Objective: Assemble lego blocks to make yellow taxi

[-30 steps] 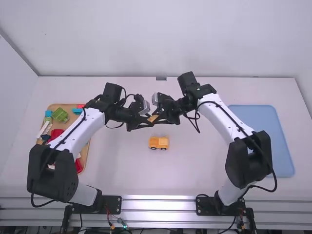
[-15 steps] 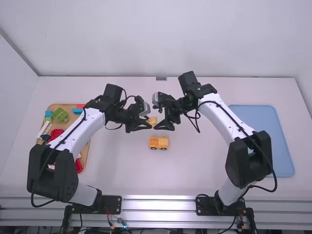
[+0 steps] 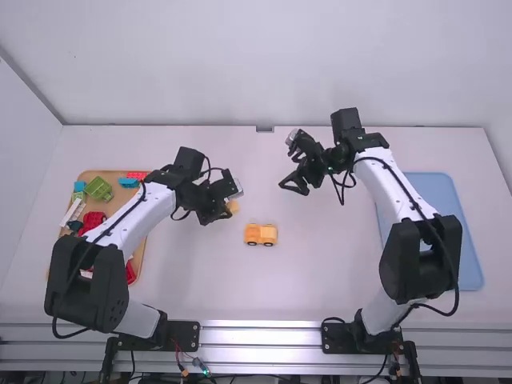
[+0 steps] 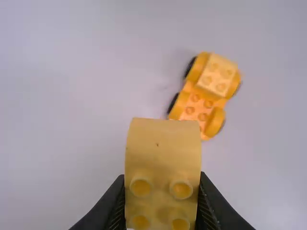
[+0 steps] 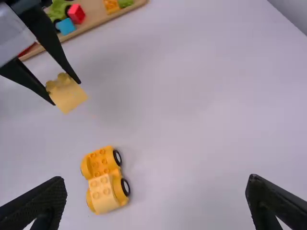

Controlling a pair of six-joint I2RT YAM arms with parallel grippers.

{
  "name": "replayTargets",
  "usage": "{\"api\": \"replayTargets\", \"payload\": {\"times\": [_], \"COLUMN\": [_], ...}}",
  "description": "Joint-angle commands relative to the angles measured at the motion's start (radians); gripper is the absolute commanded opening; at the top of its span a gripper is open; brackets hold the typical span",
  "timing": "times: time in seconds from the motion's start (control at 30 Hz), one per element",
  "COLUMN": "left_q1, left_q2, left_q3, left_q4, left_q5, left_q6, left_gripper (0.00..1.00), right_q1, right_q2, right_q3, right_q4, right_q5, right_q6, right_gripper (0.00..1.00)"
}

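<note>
Right gripper (image 3: 294, 190) farther off, yellow block (image 4: 163, 151) in left gripper (image 3: 226, 214)

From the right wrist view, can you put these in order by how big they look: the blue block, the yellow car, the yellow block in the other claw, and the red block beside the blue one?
1. Yellow car
2. Held yellow block
3. Red block and blue block: too alike to rank
</note>
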Motion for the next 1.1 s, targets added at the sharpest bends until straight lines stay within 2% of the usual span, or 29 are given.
{"api": "replayTargets", "payload": {"times": [0.0,0.07,0.2,0.37,0.57,0.73,0.77,0.83,0.87,0.93,1.07], "left_q1": [-0.023,-0.045,-0.072,-0.076,-0.077,-0.069,-0.064,-0.064,-0.065,-0.065,-0.065], "left_q2": [0.003,0.003,0.003,0.003,0.001,0.001,0.001,0.001,0.001,0.001,0.002], "left_q3": [-0.068,-0.129,-0.182,-0.231,-0.315,-0.360,-0.361,-0.359,-0.341,-0.314,-0.259], "left_q4": [0.049,0.125,0.162,0.163,0.307,0.405,0.397,0.380,0.330,0.277,0.259], "left_q5": [-0.140,-0.208,-0.273,-0.263,-0.235,-0.224,-0.212,-0.206,-0.201,-0.204,-0.229], "left_q6": [-0.199,-0.329,-0.489,-0.879,-1.073,-1.424,-1.542,-1.627,-1.753,-1.857,-1.937], "left_gripper": [0.02,0.02,0.02,0.02,0.02,0.02,0.02,0.02,0.02,0.02,0.02], "right_q1": [-0.018,-0.028,-0.030,-0.027,-0.029,-0.031,-0.031,-0.031,-0.029,-0.029,-0.030], "right_q2": [0.005,0.005,0.005,0.005,0.005,0.006,0.006,0.006,0.006,0.006,0.006], "right_q3": [0.020,0.020,0.020,0.020,0.020,0.020,0.020,0.020,0.020,0.020,0.020], "right_q4": [-0.009,-0.008,-0.006,-0.007,0.002,-0.002,-0.001,0.000,-0.001,0.000,0.009], "right_q5": [0.001,0.000,0.000,-0.006,-0.005,0.000,0.001,0.001,0.001,0.001,0.001], "right_q6": [0.052,0.072,0.072,0.072,0.090,0.090,0.090,0.090,0.088,0.087,0.087], "right_gripper": [0.99,0.99,0.99,0.99,0.99,0.99,0.99,0.99,0.99,0.99,0.98]}}
